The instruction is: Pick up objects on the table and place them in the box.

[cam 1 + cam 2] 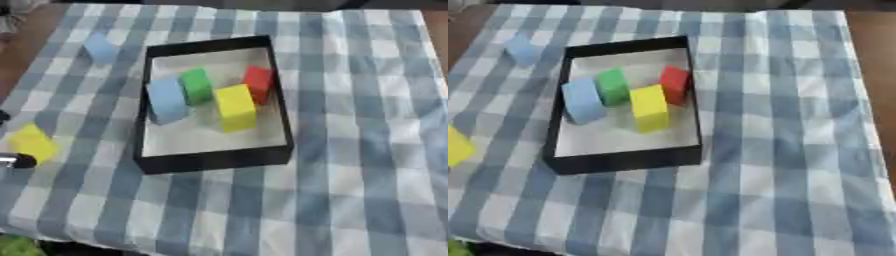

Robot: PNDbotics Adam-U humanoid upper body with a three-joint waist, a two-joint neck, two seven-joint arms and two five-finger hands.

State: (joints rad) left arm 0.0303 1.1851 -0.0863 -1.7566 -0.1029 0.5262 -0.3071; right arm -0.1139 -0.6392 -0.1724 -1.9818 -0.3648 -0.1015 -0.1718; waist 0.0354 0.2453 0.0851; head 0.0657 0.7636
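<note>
One black box stands on the table, which is covered by one blue-and-white checked cloth. Inside the box are four blocks: one light blue, one green, one yellow and one red. Two more blocks lie outside it: one light blue toward the far left corner and one yellow near the left edge.

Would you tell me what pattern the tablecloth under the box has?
The tablecloth is blue-and-white checked, clearest in the right eye view.
</note>
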